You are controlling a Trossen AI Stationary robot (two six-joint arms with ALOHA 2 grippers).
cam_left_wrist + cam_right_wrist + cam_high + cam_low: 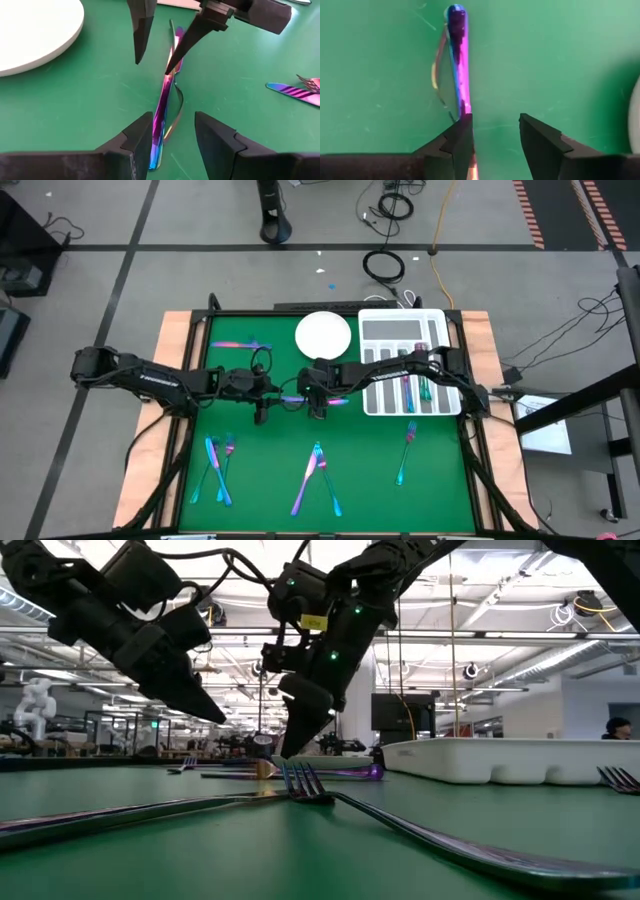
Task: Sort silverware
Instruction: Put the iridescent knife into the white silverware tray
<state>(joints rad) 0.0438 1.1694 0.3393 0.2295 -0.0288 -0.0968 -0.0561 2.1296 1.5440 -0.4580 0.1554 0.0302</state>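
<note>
In the middle of the high view, my left gripper (pixel 262 412) hangs open over one end of a shiny piece of silverware (pixel 300 399) lying flat on the green table (pixel 360 455). It holds nothing. Just to the right, my right gripper (pixel 320 410) is open too, one finger (pixel 462 140) beside the same piece, without gripping it. Farther right, the white tray (pixel 372 370) has more silverware inside.

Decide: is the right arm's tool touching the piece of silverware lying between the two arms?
Cannot tell. In the left wrist view one finger of the right tool meets the silverware piece, but no view plainly shows contact or a gap.
</note>
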